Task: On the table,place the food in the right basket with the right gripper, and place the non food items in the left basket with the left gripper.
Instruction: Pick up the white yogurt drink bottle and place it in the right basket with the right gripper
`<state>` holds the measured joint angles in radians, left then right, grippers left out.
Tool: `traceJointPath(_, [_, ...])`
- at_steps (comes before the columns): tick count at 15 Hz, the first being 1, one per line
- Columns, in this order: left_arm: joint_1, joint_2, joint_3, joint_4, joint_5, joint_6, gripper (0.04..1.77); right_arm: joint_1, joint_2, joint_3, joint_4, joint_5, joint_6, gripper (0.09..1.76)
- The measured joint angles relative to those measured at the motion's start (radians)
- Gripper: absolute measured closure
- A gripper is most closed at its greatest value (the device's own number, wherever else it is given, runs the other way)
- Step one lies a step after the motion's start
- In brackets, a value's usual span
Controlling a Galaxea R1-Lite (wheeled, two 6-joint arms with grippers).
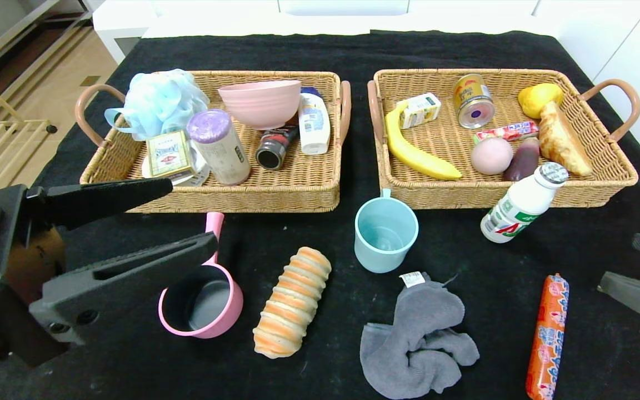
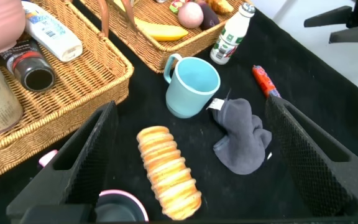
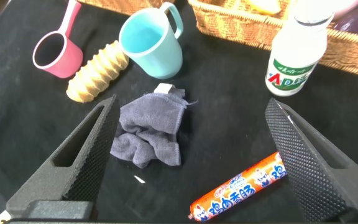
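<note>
Nearest the robot, the left gripper (image 1: 148, 222) is held above the table's front left with its jaws spread wide and nothing between them; the right gripper (image 1: 639, 266) shows at the front right edge, likewise wide and empty.

All places below are given from the blue cup (image 1: 385, 233), which stands upright at mid-table with its handle turned toward the baskets.

- Towel (image 1: 417, 339): crumpled just in front of the cup. Judged soft and light; a pinch on a raised fold should serve the left gripper.
- Sausage (image 1: 549, 336): lying well to the cup's right and nearer the robot, in a glossy wrapper. Judged firm but slippery and apt to roll; it is best taken across its middle by the right gripper.
- Bread (image 1: 293, 300): a ridged roll to the cup's front left. Judged light and crushable, so a gentle hold across its width is advised.
- Pink pan (image 1: 202, 297): left of the bread, its handle pointing toward the left basket. Judged rigid; the rim or handle offers a hold.
- Bottle (image 1: 523, 204): to the cup's right, standing upright in front of the right basket (image 1: 614, 180). Judged smooth and heavier; the body below the cap is the likely hold.

Farthest, the left basket (image 1: 275, 194) lies behind and left of the cup, the right basket behind and right; both already hold items.
</note>
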<state>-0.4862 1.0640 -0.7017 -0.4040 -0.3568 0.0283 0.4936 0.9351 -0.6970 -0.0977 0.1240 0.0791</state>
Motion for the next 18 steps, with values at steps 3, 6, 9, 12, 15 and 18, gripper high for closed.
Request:
traceJointPath(3, [-0.003,0.029,0.010,-0.034,0.000,0.000,0.09,0.002,0.011,0.000,0.000,-0.011,0.000,0.14])
traceJointPath(6, [-0.007,0.034,0.039,-0.039,0.000,0.002,0.09,0.002,0.019,-0.001,0.000,-0.012,0.002,0.14])
traceJointPath(9, [-0.008,0.033,0.072,-0.042,-0.001,0.001,0.09,0.002,0.022,-0.002,0.000,-0.012,0.001,0.14])
traceJointPath(12, [-0.007,0.030,0.092,-0.072,0.001,0.001,0.09,0.002,0.024,-0.009,0.004,-0.055,0.001,0.14])
traceJointPath(15, [-0.004,0.010,0.098,-0.072,0.005,0.005,0.09,0.000,0.047,-0.037,0.049,-0.159,-0.004,0.14])
traceJointPath(18, [-0.003,-0.017,0.099,-0.066,0.007,0.009,0.09,0.010,0.106,-0.083,0.057,-0.238,-0.006,0.14])
